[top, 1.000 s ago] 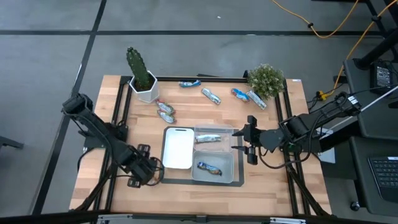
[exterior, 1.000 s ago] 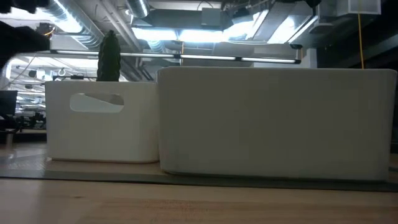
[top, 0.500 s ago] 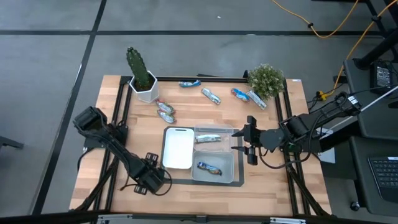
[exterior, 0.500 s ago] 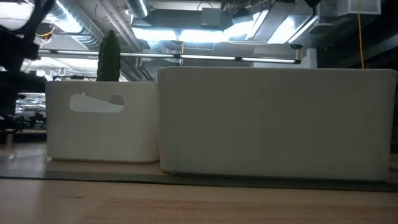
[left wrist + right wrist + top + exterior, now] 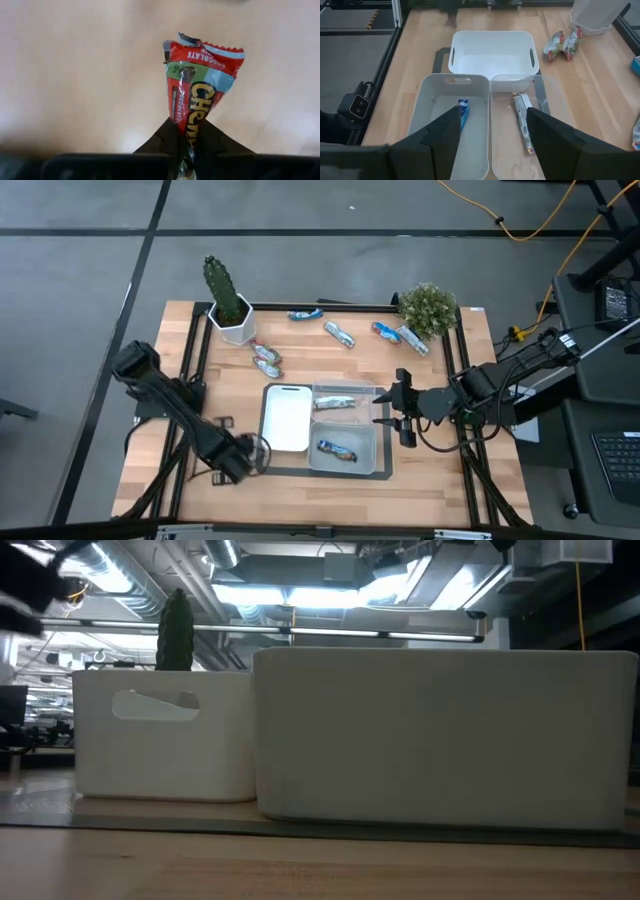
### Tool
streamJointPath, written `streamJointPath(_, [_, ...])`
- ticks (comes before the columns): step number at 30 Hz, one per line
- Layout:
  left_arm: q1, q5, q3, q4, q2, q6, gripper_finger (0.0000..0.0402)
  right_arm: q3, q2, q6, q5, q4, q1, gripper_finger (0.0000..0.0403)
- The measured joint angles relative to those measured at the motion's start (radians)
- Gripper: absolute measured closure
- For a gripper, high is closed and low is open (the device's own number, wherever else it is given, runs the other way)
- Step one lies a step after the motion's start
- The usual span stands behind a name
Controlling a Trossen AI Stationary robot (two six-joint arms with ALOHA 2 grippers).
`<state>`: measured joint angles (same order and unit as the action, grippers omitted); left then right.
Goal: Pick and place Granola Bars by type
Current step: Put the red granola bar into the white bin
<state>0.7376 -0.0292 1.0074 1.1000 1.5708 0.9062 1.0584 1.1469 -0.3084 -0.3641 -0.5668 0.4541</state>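
My left gripper point(image 5: 256, 452) is at the table's near left, beside the white bin point(image 5: 270, 420), and is shut on a red-and-green granola bar point(image 5: 200, 90). My right gripper point(image 5: 390, 408) is open and empty at the right edge of the two clear bins. The far clear bin holds a silver-blue bar point(image 5: 334, 403); the near one holds a blue bar point(image 5: 338, 448). Both also show in the right wrist view: silver-blue bar point(image 5: 522, 120), blue bar point(image 5: 463, 111). Two red-green bars point(image 5: 267, 358) lie flat on the table near the cactus pot. My left gripper pinches one end of the red-and-green bar point(image 5: 188, 142) between its two fingers. The bar sticks straight out past the fingertips, its free crimped end point(image 5: 205, 47) farthest from them. It is over the bare wooden table.
Several more bars lie along the far edge: a blue one point(image 5: 305, 314), a silver one point(image 5: 340, 334), another blue one point(image 5: 385, 331) and another silver one point(image 5: 412, 340). A cactus pot point(image 5: 228, 305) and a small bush point(image 5: 428, 308) stand at the back. Bin walls point(image 5: 440, 735) fill the low view.
My left arm has swung about at the table's near left. Its gripper has gone a little toward the near edge and come back, turning on the way. My right gripper has kept still.
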Motion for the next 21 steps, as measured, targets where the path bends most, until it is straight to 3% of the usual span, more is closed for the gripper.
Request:
streamJointPath(5, [0.016,0.112,0.156,0.250,-0.163,0.201,0.0392,0.000,0.000,0.000,-0.009,-0.004,0.000,0.0176])
streamJointPath(9, [0.031,0.435,0.341,0.349,-0.268,0.384,0.0391,0.000,0.000,0.004,-0.034,-0.004,0.000,0.0176])
streamJointPath(13, [0.070,0.772,0.472,0.323,-0.323,0.385,0.0389,0.000,0.000,0.024,-0.034,-0.004,0.000,0.0176])
streamJointPath(15, [0.076,0.830,0.508,0.326,-0.331,0.327,0.0389,0.000,0.000,0.029,-0.034,-0.004,-0.001,0.0176])
streamJointPath(21, [0.020,0.875,0.529,0.310,-0.329,0.210,0.0388,0.000,0.000,0.047,-0.035,-0.003,-0.017,0.0176])
